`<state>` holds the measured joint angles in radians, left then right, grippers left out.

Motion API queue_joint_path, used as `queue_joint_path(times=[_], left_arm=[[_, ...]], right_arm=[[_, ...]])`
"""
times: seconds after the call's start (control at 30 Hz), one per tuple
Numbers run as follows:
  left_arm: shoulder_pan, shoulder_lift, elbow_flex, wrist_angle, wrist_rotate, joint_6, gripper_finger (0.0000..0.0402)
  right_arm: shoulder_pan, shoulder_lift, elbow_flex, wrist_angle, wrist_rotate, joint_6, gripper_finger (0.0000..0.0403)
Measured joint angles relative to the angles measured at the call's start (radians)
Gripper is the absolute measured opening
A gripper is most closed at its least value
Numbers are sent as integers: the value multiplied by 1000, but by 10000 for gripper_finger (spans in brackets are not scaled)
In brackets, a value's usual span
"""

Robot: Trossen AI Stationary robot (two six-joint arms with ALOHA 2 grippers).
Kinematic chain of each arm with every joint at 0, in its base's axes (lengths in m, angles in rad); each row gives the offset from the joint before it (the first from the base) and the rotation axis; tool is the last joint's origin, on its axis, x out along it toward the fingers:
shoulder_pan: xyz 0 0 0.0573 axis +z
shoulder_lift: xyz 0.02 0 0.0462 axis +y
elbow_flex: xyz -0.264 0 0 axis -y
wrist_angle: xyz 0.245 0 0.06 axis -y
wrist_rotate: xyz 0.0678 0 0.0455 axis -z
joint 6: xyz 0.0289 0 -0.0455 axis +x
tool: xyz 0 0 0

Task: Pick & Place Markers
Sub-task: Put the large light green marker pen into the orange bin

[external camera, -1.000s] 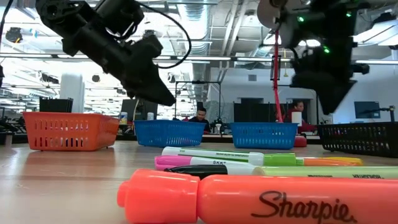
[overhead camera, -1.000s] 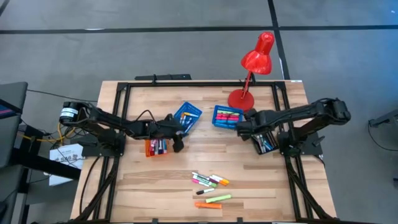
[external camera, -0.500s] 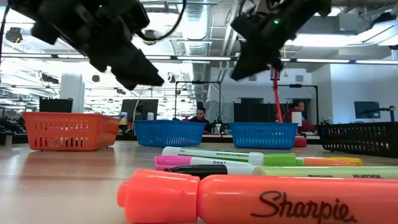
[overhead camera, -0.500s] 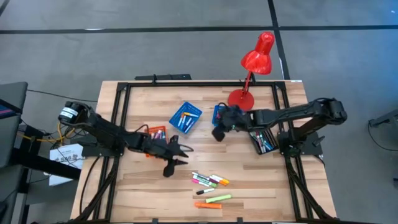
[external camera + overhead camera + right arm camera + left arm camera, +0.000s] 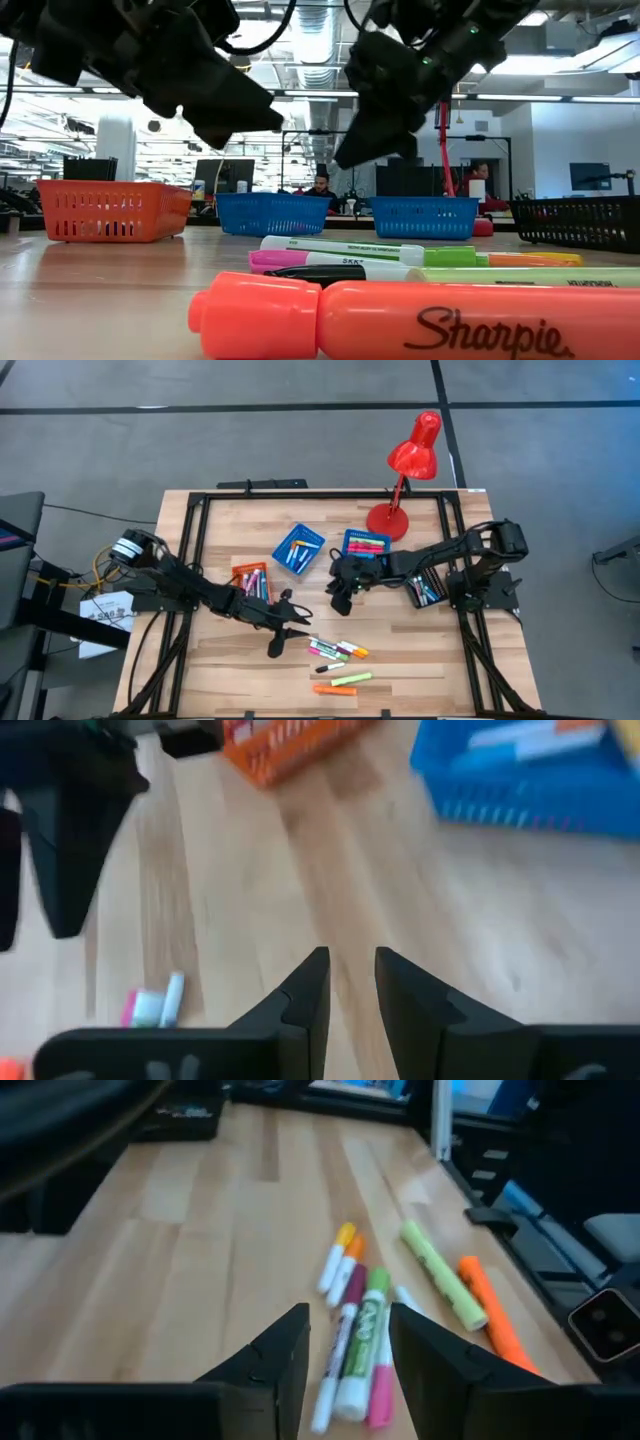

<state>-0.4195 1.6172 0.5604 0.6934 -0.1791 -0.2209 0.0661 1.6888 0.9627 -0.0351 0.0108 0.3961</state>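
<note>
From above, the left arm stretches low across the table, its left gripper hanging just beside the markers scattered near the front edge, fingers parted with nothing between them. The right arm reaches in from the right side, and the right gripper hovers over bare wood in front of the blue tray, well short of the markers.

At table height both grippers hang above the table; an orange Sharpie highlighter fills the foreground, cut off at the right.

The left wrist camera shows its fingers spread, markers lying beyond them.

The right wrist camera shows a narrow empty gap between its fingers; the orange tray is blurred.
</note>
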Motion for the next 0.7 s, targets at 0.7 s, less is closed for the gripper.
queue_joint_path(times=[0.7], left_arm=[[-59, 343, 160, 93, 6, 55, 135]], right_arm=[[304, -34, -1, -63, 388, 196, 75]])
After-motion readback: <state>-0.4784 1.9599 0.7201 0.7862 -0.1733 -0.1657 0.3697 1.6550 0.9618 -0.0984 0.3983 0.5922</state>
